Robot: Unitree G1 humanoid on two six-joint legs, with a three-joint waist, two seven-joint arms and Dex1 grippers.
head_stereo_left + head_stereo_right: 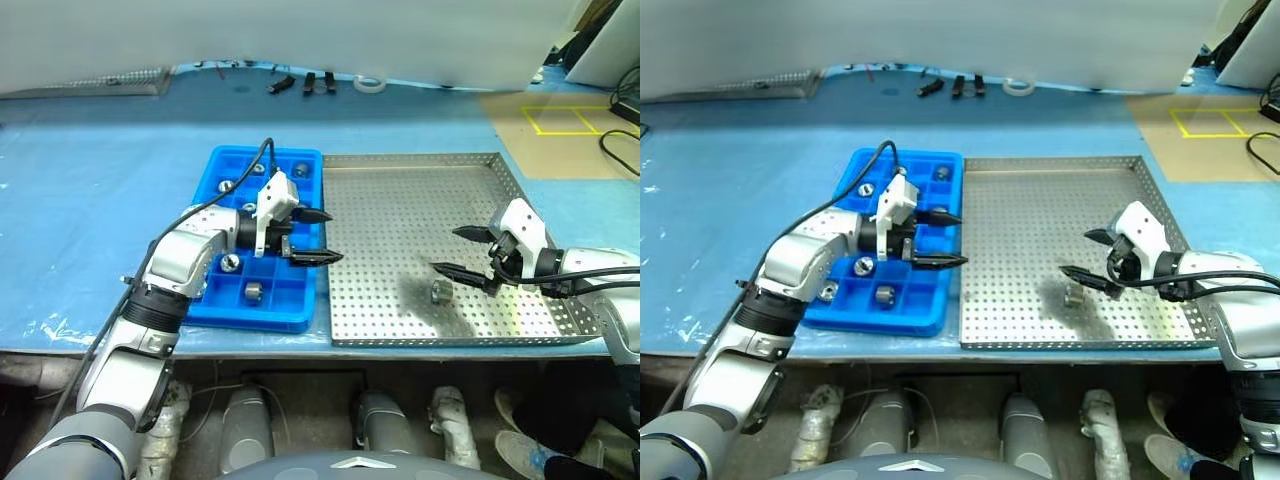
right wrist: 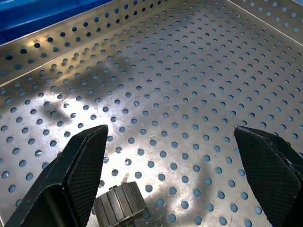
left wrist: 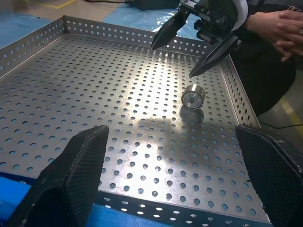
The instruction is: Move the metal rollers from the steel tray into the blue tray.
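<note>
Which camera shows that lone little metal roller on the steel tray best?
The left wrist view: the roller lies whole on the steel tray, its round face showing. The right wrist view cuts it off at the edge; both eye views show it as a speck.

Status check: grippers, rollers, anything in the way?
Left gripper and right gripper open, empty. One metal roller left in steel tray, near right gripper; others in blue tray. Path clear.

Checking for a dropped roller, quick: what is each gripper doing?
Left gripper: open, empty, over the blue tray.
Right gripper: open, empty, above the one roller in the steel tray.
</note>
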